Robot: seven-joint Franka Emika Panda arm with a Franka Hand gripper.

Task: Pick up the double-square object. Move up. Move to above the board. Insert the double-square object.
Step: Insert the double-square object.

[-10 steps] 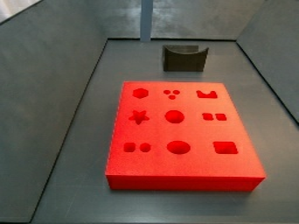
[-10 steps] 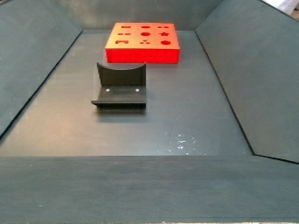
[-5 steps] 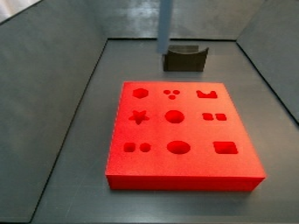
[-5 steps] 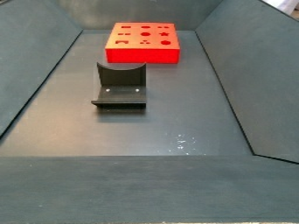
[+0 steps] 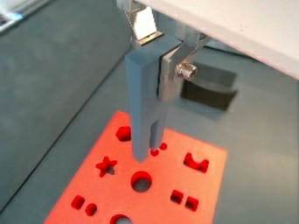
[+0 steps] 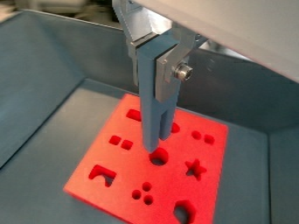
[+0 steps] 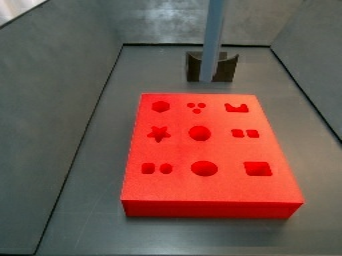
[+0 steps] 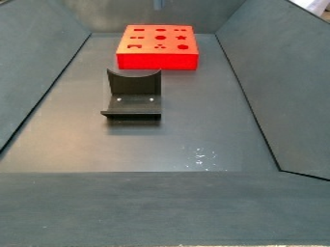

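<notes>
The double-square object (image 5: 145, 96) hangs upright in the air, a long, thin, light blue-grey bar clamped near its top end between the flat silver fingers (image 5: 172, 63) of the gripper (image 6: 155, 45). In both wrist views its free lower end points down at the board (image 6: 122, 188), clear of the surface and over the middle rows of cutouts. In a side view the bar (image 7: 213, 35) shows as a pale vertical strip coming down from the top edge in front of the fixture (image 7: 210, 66), its end above and behind the far edge of the board (image 7: 214, 205); the gripper itself lies out of that frame.

The jaws are closed on the bar, plates pressed against two opposite faces.

It looks stiff and light, probably a moulded or printed peg, so weight should be no trouble. Its length is the concern: held high up, any tilt in the grip grows into a large offset at the tip, and smooth faces could let it swing or slide if the tip catches the board. A hold on the flat faces, square to the bar, suits it best.

The matching hole (image 7: 245, 132), the pair of small squares, sits on the board's right side in that side view. The lift seems done and the carry over the board partly made
</notes>
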